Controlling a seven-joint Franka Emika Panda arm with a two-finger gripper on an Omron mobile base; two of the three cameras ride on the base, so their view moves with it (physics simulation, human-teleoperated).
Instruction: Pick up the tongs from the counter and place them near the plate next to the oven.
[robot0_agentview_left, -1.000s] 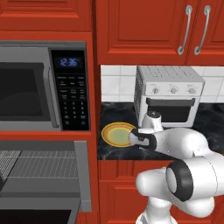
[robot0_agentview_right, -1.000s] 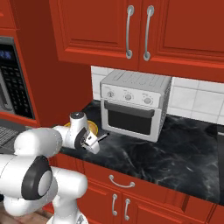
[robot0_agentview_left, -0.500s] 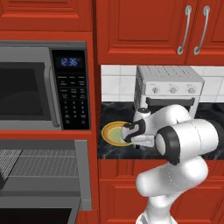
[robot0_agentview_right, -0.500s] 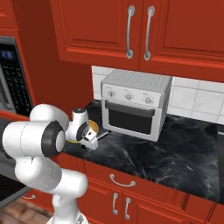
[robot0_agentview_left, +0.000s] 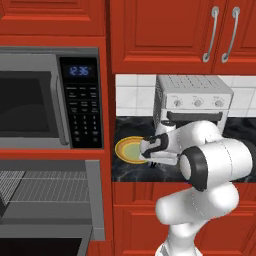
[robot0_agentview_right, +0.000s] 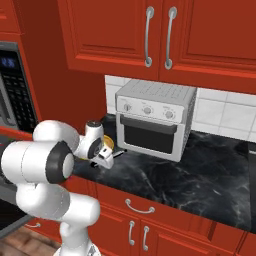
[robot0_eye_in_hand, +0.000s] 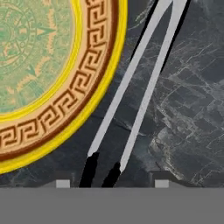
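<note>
Raised a little beside the plate (robot0_eye_in_hand: 39, 65) since earlier, the end effector (robot0_eye_in_hand: 112, 183) stands apart over the surface (robot0_eye_in_hand: 183, 109); the tongs (robot0_eye_in_hand: 140, 83), light, stiff, slippery, grip best mid-arm.

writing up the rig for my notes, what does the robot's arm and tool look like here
The arm is made of fat, rounded, glossy white shells, with dark grey to black rings at the joints. It rises from a white column at the base. The wrist narrows to a small white head with dark patches, carrying the tool, a compact white block with dark trim. No loose cables, labels or markings can be made out.
</note>
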